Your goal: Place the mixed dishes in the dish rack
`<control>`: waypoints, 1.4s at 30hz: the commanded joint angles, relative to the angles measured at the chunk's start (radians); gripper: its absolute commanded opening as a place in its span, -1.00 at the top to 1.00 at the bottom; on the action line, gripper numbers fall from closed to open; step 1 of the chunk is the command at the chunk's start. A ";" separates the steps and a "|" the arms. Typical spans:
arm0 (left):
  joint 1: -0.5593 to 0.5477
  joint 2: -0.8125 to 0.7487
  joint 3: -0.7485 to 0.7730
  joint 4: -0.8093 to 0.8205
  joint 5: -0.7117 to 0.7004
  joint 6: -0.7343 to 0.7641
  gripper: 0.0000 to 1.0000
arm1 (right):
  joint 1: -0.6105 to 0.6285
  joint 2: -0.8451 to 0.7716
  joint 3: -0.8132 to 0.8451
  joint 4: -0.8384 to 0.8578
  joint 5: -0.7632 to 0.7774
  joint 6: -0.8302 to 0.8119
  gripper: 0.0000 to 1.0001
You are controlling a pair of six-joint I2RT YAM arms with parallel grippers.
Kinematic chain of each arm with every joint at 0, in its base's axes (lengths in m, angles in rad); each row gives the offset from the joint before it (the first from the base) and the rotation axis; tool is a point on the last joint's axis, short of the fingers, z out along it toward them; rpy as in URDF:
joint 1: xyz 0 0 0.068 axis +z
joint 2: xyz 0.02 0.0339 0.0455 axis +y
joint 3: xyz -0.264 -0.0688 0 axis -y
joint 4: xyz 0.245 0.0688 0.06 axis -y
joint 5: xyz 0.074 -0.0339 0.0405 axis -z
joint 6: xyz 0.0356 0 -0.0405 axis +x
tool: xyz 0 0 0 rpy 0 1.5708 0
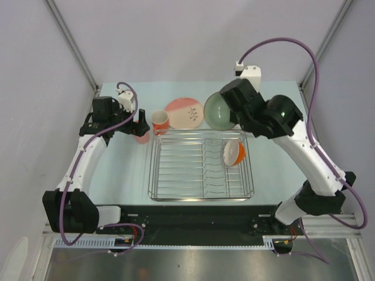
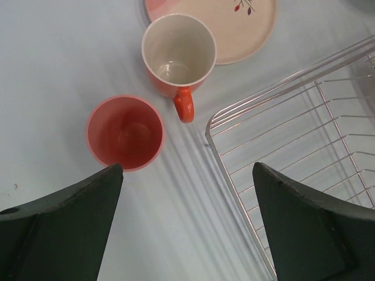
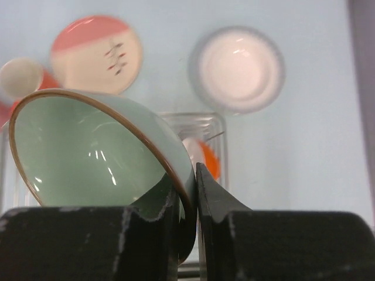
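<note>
One orange bowl with white inside (image 1: 234, 152) leans in the silver wire dish rack (image 1: 199, 199) overhead, and the pale green glazed bowl (image 1: 218, 112) hangs tilted by its right edge. My left wrist shows the left gripper (image 2: 187, 170) spread wide near the pink tumbler (image 2: 125, 132), holding nothing. My right wrist shows the right gripper (image 3: 190, 175) pinching the green bowl's rim. I judge the bowl stiff, slick and chippable, so the rim suits. Only here can I see the white shallow plate (image 3: 237, 69).

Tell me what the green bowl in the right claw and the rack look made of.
The pale green bowl looks like glazed ceramic: glossy highlights inside, thin brown rim. The dish rack looks like metal wire, shiny silver, perhaps chromed or stainless.
</note>
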 commanded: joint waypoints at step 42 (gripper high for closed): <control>-0.057 0.207 0.244 0.055 0.072 -0.057 -0.95 | -0.135 -0.161 -0.766 -0.154 -0.345 -0.014 1.00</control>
